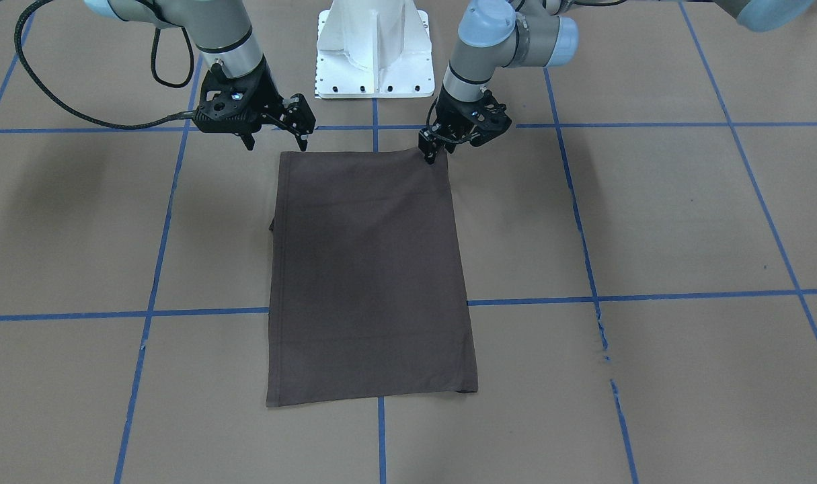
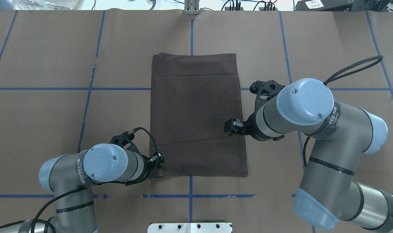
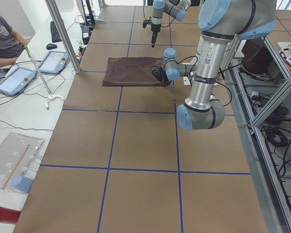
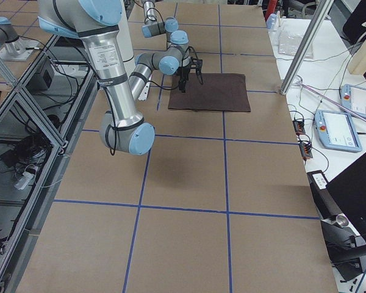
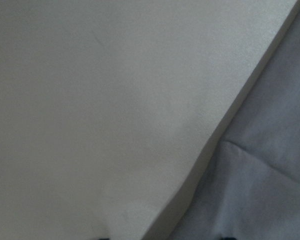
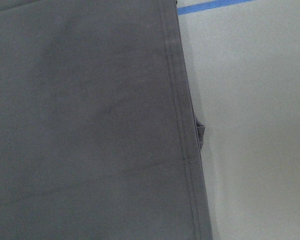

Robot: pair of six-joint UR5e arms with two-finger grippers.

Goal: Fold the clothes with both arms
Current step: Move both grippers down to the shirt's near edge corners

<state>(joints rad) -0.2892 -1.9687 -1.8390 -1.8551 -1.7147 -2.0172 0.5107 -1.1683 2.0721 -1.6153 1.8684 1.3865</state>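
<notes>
Overhead exterior: T-shirt (image 2: 196,113) (folded rectangle) — left end effector (image 2: 159,160) at corner.

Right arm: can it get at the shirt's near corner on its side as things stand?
Probably yes. The right gripper hangs well above the side edge of the T-shirt, in from that corner, jaws open, with nothing between them. The left gripper sits at the other near corner, out of the way.
</notes>
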